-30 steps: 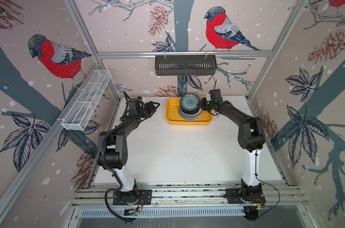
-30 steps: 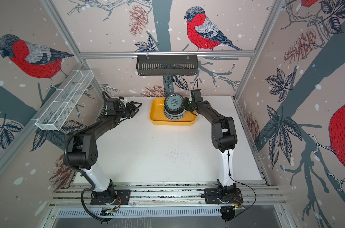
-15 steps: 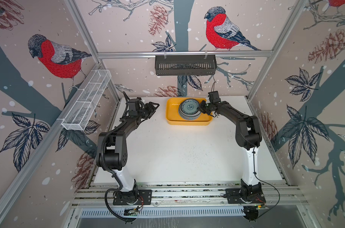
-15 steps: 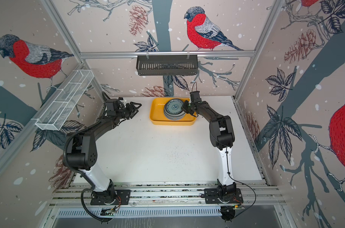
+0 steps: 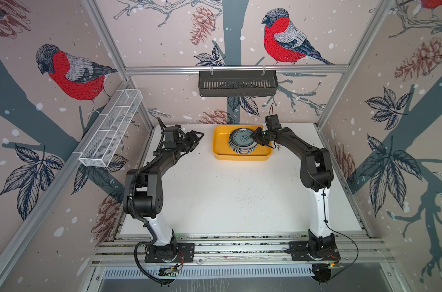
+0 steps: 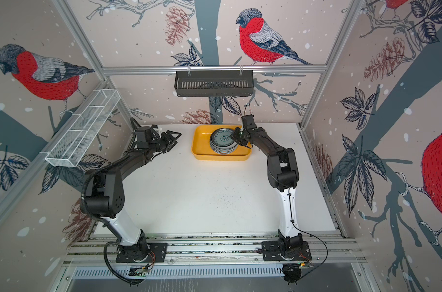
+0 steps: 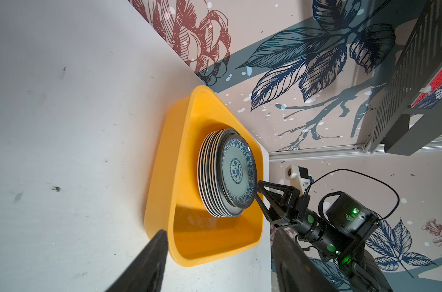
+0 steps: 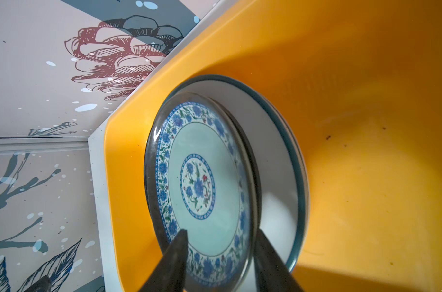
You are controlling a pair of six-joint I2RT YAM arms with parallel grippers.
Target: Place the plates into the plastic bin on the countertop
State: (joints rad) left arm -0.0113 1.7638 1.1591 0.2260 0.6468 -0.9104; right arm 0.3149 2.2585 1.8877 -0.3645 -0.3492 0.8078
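plates [image 5: 241, 139] stacked in bin [image 5: 219, 148], roughly centred, countertop [image 5: 227, 197] rear

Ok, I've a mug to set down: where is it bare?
The white countertop lies bare between the left arm and right arm, from the yellow plastic bin to the near aluminium rail. Inside the bin, a strip left of the stack of round plates is bare. Crowded: the right gripper at the stack's rim, the left gripper beside the bin.

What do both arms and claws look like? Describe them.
Both arms are black-jointed with a white lower link on a black base plate. The left arm carries a ribbed black cable conduit; the right arm a thin black wire. The left claw and right claw have black triangular open-frame fingers; green lights glow on the right wrist.
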